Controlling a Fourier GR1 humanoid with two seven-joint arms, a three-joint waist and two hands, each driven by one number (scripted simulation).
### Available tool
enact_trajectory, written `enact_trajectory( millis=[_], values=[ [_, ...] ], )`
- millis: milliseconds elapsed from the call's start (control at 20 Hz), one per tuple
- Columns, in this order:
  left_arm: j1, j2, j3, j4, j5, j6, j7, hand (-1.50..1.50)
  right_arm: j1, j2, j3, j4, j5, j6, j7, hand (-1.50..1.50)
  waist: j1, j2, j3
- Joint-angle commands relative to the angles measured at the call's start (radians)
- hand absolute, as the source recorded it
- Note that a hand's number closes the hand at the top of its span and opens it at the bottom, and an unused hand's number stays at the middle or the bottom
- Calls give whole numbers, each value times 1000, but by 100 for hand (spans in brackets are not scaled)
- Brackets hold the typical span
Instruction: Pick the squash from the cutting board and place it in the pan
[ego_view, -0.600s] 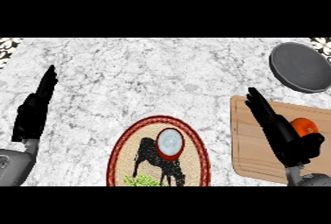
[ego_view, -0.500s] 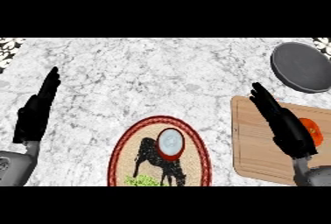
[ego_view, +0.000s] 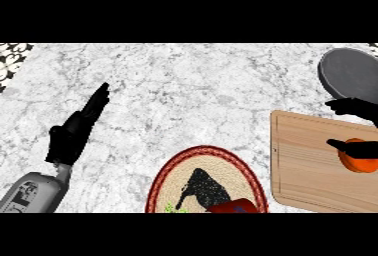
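Observation:
An orange squash (ego_view: 362, 162) lies on the wooden cutting board (ego_view: 306, 165) at the right edge, partly cut off by the view. My right hand (ego_view: 356, 106) reaches in from the right. Its fingers are spread over the board's far edge, and its thumb (ego_view: 345, 146) lies across the squash's top. The fingers are not closed round the squash. The dark grey pan (ego_view: 351, 72) sits just beyond the board at the upper right. My left hand (ego_view: 74, 135) rests open at the left, fingers straight and pointing away.
A round woven plate (ego_view: 203, 182) with a red rim and a black animal figure lies at the lower middle. A red object (ego_view: 235, 206) and a bit of green (ego_view: 173, 207) show at its near edge. White marble counter (ego_view: 199, 95) stretches between.
My right hand has moved to the right edge and turned sideways, its thumb now over the squash. The plate shows lower in the view. The left hand has moved to the right and tilted further right.

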Motion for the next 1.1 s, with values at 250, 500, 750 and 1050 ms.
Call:
enact_trajectory(
  millis=[250, 500, 750, 1050],
  values=[
    [40, -9, -16, -65, 10, -42, 55, 0, -95, -75, 32, 444, 201, 190, -403, -150, -3, -11, 1],
    [30, -30, -18, -72, 1, -36, 67, 0, -213, -168, 130, 408, 382, 187, -321, -150, -5, -15, -1],
    [-10, -24, -5, -76, 9, -53, 106, 0, -364, -168, 268, 411, 534, 339, -183, -150, 28, -8, -2],
    [39, -56, -17, -66, -20, -29, 88, 0, -471, -130, 390, 323, 619, 622, -71, -150, -8, -19, -4]
  ],
)
